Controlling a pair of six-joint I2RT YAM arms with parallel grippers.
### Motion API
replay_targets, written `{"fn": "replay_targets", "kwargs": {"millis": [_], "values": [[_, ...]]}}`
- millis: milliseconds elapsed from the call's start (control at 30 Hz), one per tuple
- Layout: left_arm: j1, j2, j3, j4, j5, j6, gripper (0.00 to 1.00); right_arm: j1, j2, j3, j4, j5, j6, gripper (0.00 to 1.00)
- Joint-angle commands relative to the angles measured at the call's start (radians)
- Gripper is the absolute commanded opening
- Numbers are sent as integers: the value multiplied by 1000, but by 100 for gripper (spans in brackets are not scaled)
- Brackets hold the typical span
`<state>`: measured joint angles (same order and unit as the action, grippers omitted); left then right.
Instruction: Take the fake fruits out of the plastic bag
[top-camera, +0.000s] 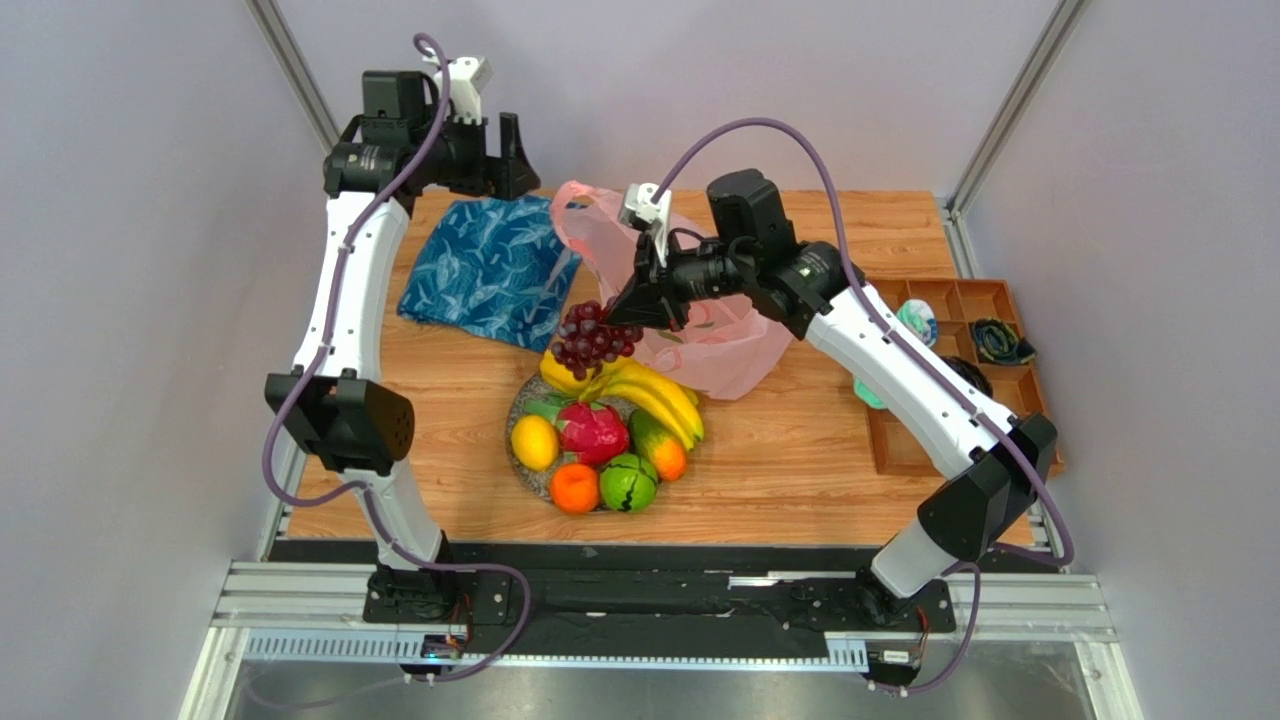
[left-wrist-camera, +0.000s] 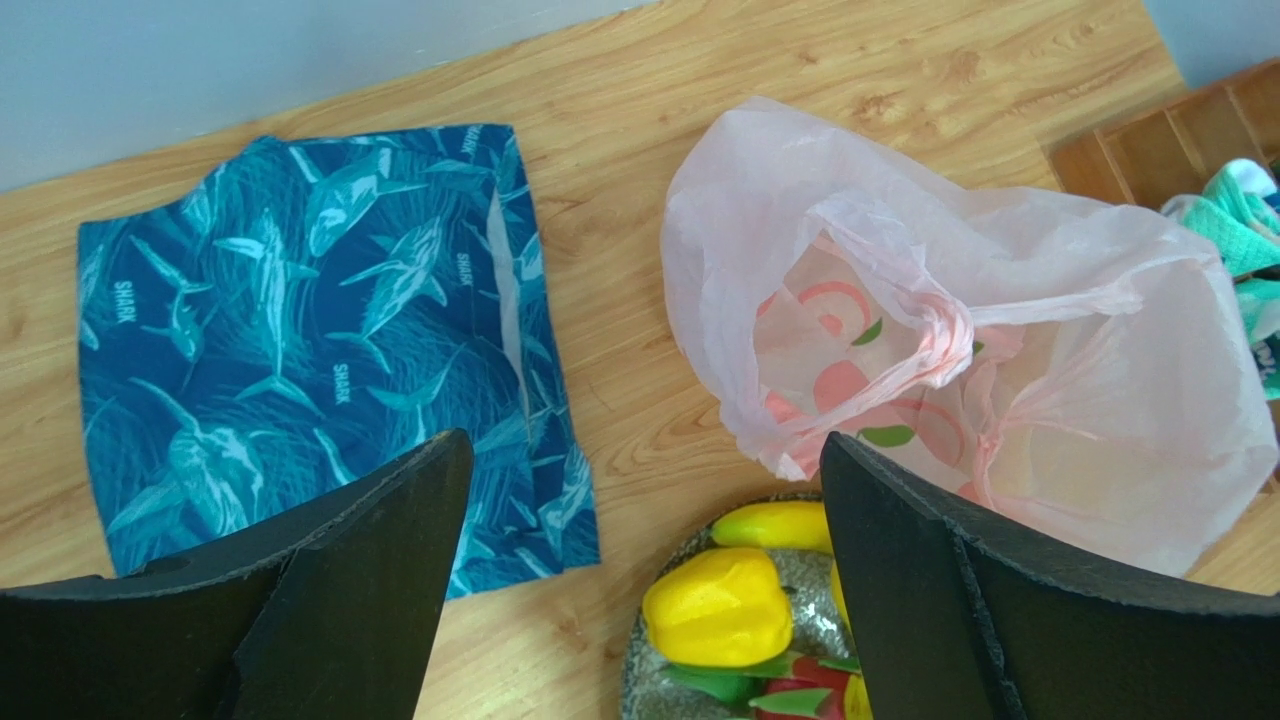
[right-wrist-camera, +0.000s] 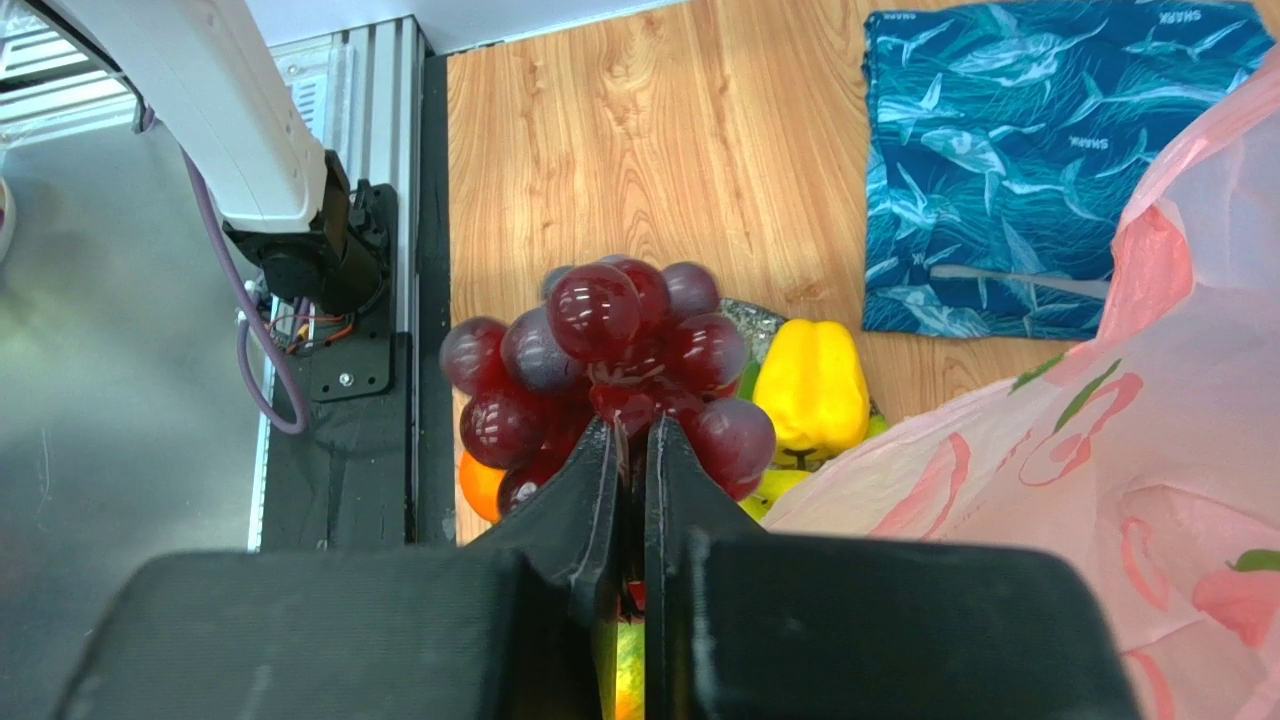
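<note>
Plate holds lemon, dragon fruit, bananas, orange, melon and mango. Right gripper, clamped on the grapes, hangs over the plate's far edge. Bag slumps on the counter just behind. Left gripper gapes wide, high near the cloth.

The grapes look glossy plastic, the plastic bag thin and crinkly, the cloth matt, the table grained wood.

The right gripper apparently pinches the purple grapes above the plate's far edge; 6 kinds of fruits lie on the plate.
</note>
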<state>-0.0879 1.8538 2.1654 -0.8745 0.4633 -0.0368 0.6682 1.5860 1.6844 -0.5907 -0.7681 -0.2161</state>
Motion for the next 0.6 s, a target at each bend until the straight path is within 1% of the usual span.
{"fn": "replay_targets", "kwargs": {"millis": [0, 200, 333, 567], "values": [[19, -67, -29, -1, 23, 5, 94, 16, -30, -81, 46, -33, 26, 0], [43, -71, -62, -1, 47, -11, 92, 40, -54, -166, 120, -49, 70, 0], [43, -70, -73, 5, 66, -14, 92, 80, -44, -158, 114, -65, 34, 0], [45, -56, -50, -9, 92, -12, 92, 94, 2, -166, 120, -91, 52, 0]]}}
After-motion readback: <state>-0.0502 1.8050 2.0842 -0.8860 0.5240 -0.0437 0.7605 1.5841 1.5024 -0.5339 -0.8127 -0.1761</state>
